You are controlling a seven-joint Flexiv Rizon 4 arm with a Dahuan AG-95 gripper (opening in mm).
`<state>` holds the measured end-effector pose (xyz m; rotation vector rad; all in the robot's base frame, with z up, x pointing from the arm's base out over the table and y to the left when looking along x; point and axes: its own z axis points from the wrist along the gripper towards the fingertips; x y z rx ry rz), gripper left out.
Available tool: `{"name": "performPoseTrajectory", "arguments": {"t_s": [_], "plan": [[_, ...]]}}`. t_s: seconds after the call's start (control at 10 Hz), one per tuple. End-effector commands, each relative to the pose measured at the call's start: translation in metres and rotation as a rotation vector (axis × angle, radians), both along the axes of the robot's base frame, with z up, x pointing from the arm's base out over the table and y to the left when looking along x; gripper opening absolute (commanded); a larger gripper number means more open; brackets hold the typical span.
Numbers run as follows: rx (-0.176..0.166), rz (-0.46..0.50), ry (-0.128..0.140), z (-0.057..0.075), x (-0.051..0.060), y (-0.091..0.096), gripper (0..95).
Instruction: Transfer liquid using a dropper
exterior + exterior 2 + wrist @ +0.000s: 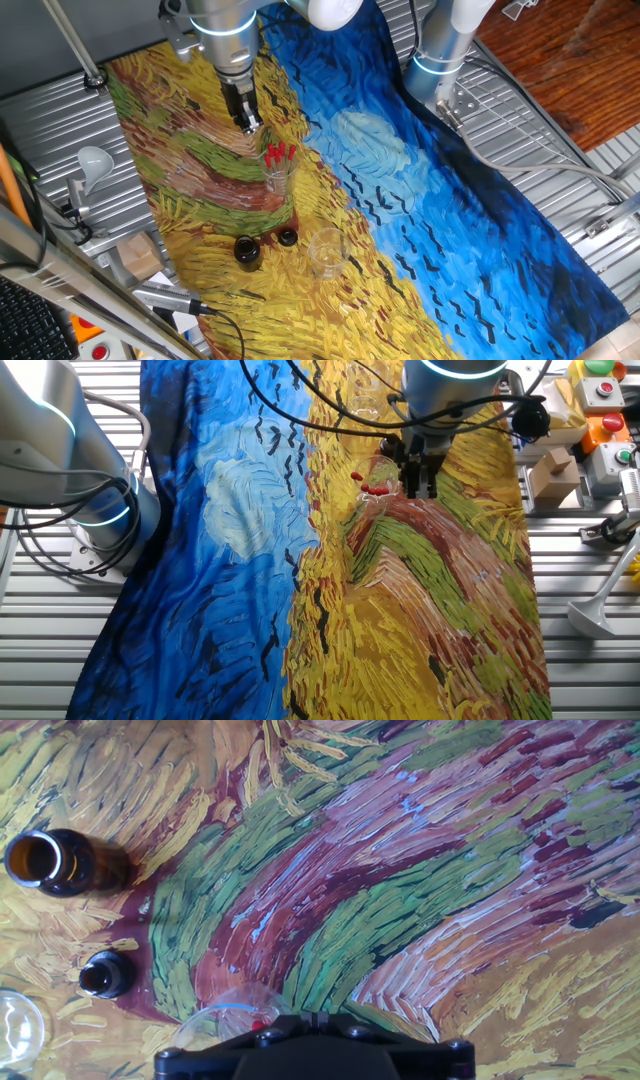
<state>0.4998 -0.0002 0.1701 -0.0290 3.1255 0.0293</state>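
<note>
The gripper is seen poised above and just behind a clear glass beaker, in which several red-bulbed droppers are stood upright, bulbs uppermost, presumably so that one can be pinched from above. The fingers are together. Two brown bottles, both uncapped, and an empty glass cup are set close together toward the desk's near edge, apparently as source and receiver.

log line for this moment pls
phase: approach | claw: above the glass of droppers, holding nothing | brown bottles: open | empty glass: untouched
</note>
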Motion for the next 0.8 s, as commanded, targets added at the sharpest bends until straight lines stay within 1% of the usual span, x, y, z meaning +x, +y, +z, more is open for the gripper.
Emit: {"name": "performPoseTrajectory", "arguments": {"t_s": [0.1, 0.3, 0.6, 0.8], "plan": [[0.0, 0.018, 0.001, -0.0002, 0.0001, 0.0002, 0.0], [0.0, 0.062, -0.001, 0.0002, -0.0019, 0.0, 0.0], [0.0, 0.056, -0.002, -0.0022, -0.0031, -0.0008, 0.0], [-0.002, 0.056, -0.001, -0.0044, -0.0078, -0.001, 0.0]]}}
